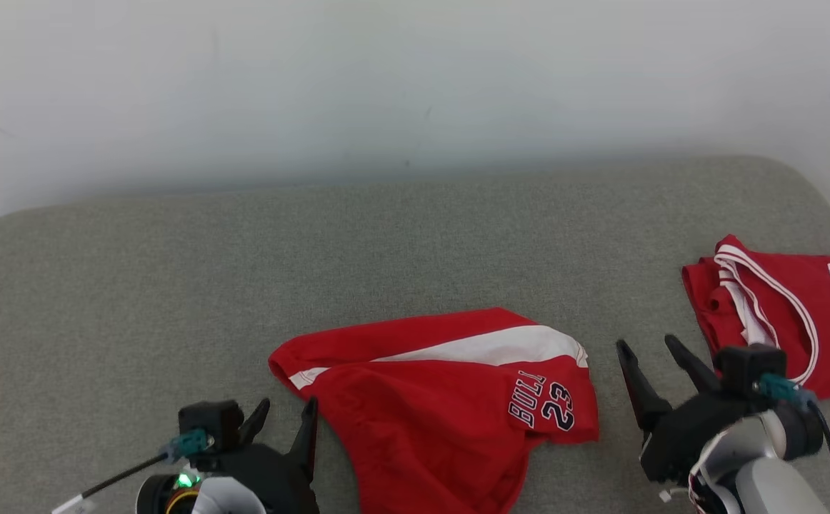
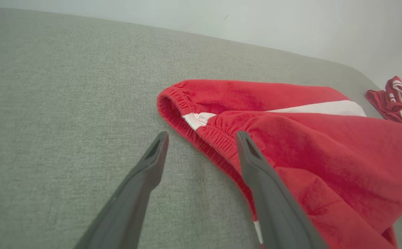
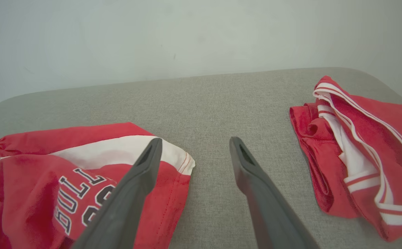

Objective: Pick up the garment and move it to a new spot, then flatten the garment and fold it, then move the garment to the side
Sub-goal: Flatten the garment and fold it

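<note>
**Red shorts lie between two spread grippers**

At the near edge of the grey upholstered bench [image 1: 243, 271], the left gripper [image 1: 288, 405] stands with its fingers spread and holding nothing. It is just beside the gathered waistband end of the shorts [image 1: 429, 400]. In the left wrist view one finger crosses the waistband and the other is over bare bench; contact cannot be told.

The right gripper [image 1: 648, 345] is also spread and empty, near the shorts' right hem, in the gap between the shorts and a second red garment [image 1: 801, 314].

The shorts sit at the middle of the near edge, between the two grippers. They are red and loosely doubled over, with a broad white band along the upper part. "BULL" and "23" show in dark, white-outlined characters near the right hem.

The second garment, trimmed in white, lies rumpled at the right edge. Past the far edge is a pale wall [image 1: 386, 86].
</note>
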`<state>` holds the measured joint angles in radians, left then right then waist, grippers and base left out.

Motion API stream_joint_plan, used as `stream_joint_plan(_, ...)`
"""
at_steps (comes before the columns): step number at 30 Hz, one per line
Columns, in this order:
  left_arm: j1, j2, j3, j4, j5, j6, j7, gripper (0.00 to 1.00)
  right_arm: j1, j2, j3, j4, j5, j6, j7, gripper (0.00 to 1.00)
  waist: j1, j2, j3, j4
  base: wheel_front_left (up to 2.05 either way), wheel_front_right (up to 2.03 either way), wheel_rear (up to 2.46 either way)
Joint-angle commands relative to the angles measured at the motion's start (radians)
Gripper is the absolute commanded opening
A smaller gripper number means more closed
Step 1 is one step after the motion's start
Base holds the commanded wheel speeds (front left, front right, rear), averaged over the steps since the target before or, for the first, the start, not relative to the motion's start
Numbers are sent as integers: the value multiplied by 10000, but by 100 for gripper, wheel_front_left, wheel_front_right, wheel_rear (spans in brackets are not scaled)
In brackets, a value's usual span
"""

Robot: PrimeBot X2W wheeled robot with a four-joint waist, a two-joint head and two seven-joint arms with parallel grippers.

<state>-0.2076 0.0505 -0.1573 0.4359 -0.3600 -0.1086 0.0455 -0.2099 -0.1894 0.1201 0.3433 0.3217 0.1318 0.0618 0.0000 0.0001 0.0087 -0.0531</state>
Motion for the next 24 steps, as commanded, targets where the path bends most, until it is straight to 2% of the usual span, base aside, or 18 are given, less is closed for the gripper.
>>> stream_joint_plan(1,-475,11,-192,158,-334,142,401,100,-538,-95,142,118,101,-22,223,100,0,-1,405,-123,0,0,0)
stream_joint_plan(6,-1341,8,-711,438,-1154,783,1207,100,-1641,-246,640,557,120,-24,563,100,0,-1,908,-170,0,0,0)
stream_joint_plan(8,-1485,9,-782,485,-1283,897,1289,100,-1791,-254,744,634,147,-24,561,100,0,-1,983,-168,0,0,0)
stream_joint_plan(14,-2026,8,-918,701,-1934,1888,1439,100,-2314,-285,1137,1180,317,-22,240,100,0,-1,1256,-159,0,0,0)
stream_joint_plan(20,-2160,9,-909,836,-2197,2108,1622,100,-2434,-316,1284,1452,464,-24,33,100,0,-1,1356,-170,0,0,0)
stream_joint_plan(24,-2231,33,-863,865,-2292,2092,1567,100,-2529,-342,1376,1589,544,-24,-103,100,0,-1,1413,-215,0,0,0)
